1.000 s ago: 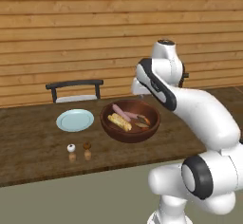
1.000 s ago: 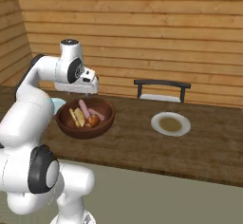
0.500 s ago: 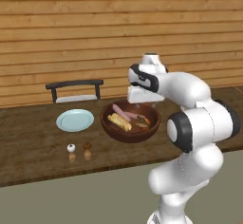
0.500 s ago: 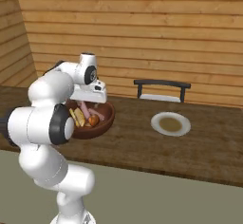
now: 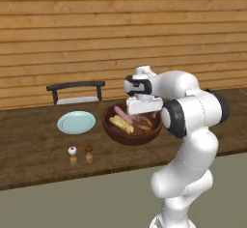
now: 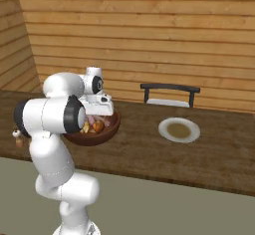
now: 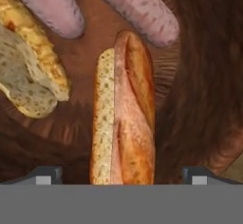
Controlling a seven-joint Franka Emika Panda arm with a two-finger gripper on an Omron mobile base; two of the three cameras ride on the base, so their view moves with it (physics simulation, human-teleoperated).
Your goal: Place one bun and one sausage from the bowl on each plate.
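Note:
The dark wooden bowl (image 5: 128, 137) (image 6: 108, 128) (image 7: 199, 76) stands mid-table. In the hand view a yellow-tan bun (image 7: 126, 118) lies lengthwise in the centre, a second bun (image 7: 33, 66) lies at the left, and two pinkish sausages (image 7: 47, 4) (image 7: 137, 7) lie beyond them. My gripper (image 7: 122, 175) (image 5: 143, 112) is down in the bowl and open, its fingertips (image 7: 45, 175) set wide on either side of the centre bun's near end, not closed on it. One pale plate (image 5: 76, 122) lies left of the bowl, the other plate (image 6: 179, 129) to its right.
Two small shakers (image 5: 72, 154) (image 5: 89, 153) stand near the table's front edge, left of the bowl. A dark chair (image 5: 77, 92) (image 6: 169, 93) stands behind the table against the wooden wall. My own arm blocks much of the bowl in the right base view.
The arm has folded forward and the hand has come down from above the bowl into it. Bowl, plates and shakers have not moved.

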